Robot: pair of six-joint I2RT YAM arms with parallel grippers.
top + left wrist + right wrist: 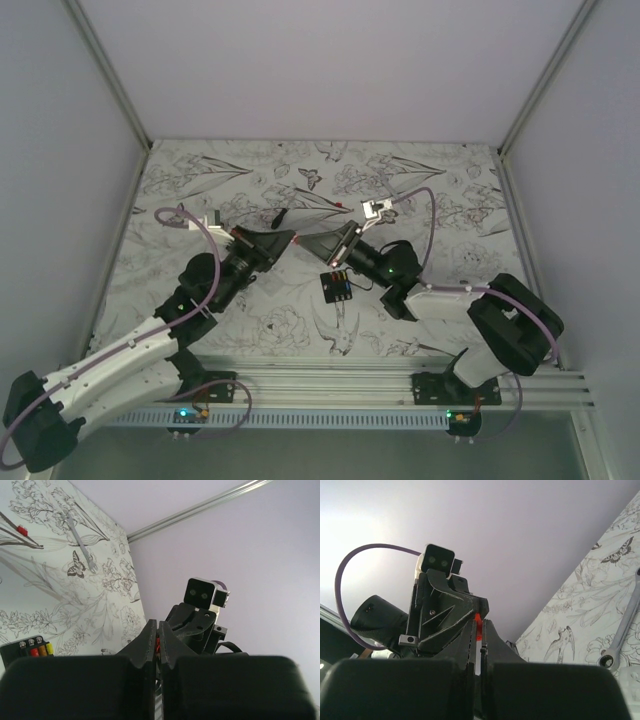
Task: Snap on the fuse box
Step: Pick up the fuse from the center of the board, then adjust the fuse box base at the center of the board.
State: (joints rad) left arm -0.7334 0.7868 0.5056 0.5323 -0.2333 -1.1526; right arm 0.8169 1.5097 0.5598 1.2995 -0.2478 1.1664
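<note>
You see the small black square plastic fuse box flat on the floral-print table near 2 grippers meeting tip to tip: right gripper pinched on a tiny red fuse, left gripper narrowed to a slit there, grip unclear.

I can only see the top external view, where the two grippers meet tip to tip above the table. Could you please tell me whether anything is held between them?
Observer: Yes. In the right wrist view, the right gripper pinches a small red plastic piece at its fingertips.
Operator: Thank you. Is the left gripper on it too?
Observer: It appears so. The left wrist view shows red in the narrow slit of the left gripper, its jaws almost together.
Operator: And the small black square plastic fuse box?
Observer: Up close, one row holds red, orange and yellow fuses, with grey screw heads beside them.
</note>
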